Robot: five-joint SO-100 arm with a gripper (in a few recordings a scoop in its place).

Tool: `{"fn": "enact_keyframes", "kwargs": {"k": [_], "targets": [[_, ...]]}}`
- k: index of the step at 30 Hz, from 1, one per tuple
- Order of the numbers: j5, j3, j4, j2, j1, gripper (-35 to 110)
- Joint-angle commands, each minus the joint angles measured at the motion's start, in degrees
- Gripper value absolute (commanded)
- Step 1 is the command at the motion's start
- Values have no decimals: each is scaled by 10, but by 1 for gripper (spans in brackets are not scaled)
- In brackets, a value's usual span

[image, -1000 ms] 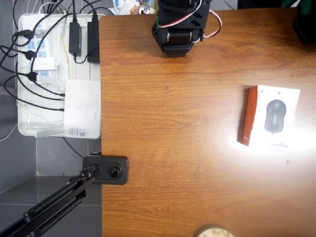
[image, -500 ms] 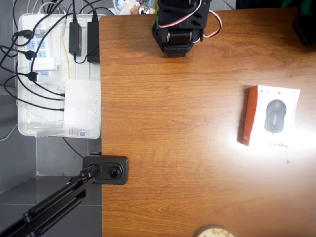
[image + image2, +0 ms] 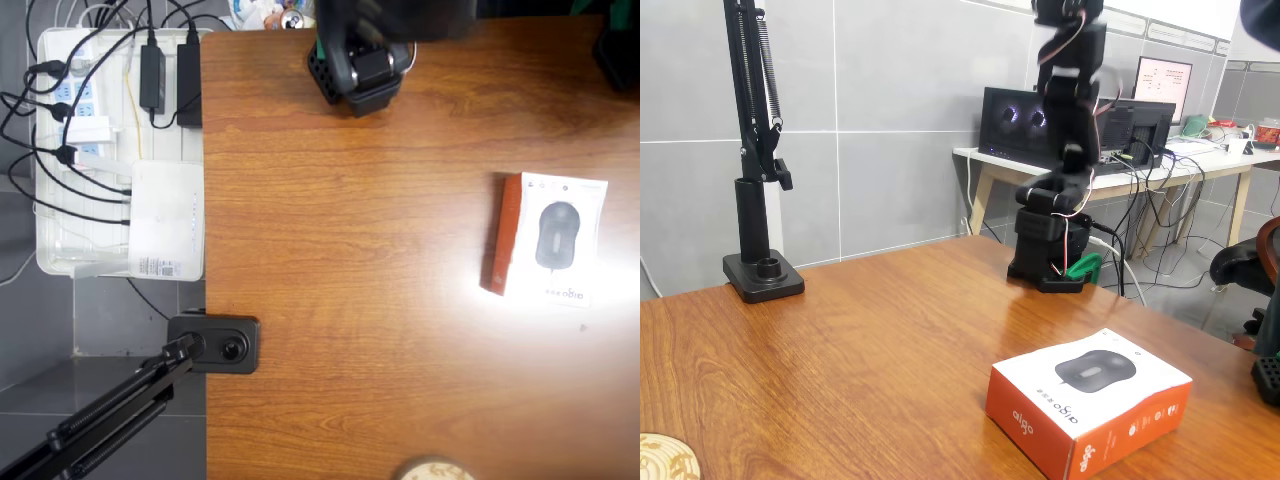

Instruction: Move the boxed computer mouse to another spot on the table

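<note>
Well, the brown worktop (image 3: 350, 300) lies mostly bare. The arm (image 3: 1065, 150) stands folded upright and blurred at its far edge, so I cannot tell how the claw stands. The boxed computer mouse (image 3: 548, 238) lies flat toward four o'clock from the arm's base in the overhead view, long axis running twelve to six.

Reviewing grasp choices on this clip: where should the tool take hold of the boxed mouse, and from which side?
From above, closing across the narrow width of the boxed computer mouse. It lies flat on the table, picture side up, so only its upright side walls give opposing faces: the orange long side and the orange one opposite. The top is too broad and flat to pinch.
</note>
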Motion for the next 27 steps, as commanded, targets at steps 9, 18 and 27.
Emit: {"fn": "enact_keyframes", "kwargs": {"k": [9, 18, 27], "targets": [[-82, -213, 296, -365, -194, 13], [-41, -116, 330, -423, -204, 34], [86, -179, 461, -523, -230, 52]]}}
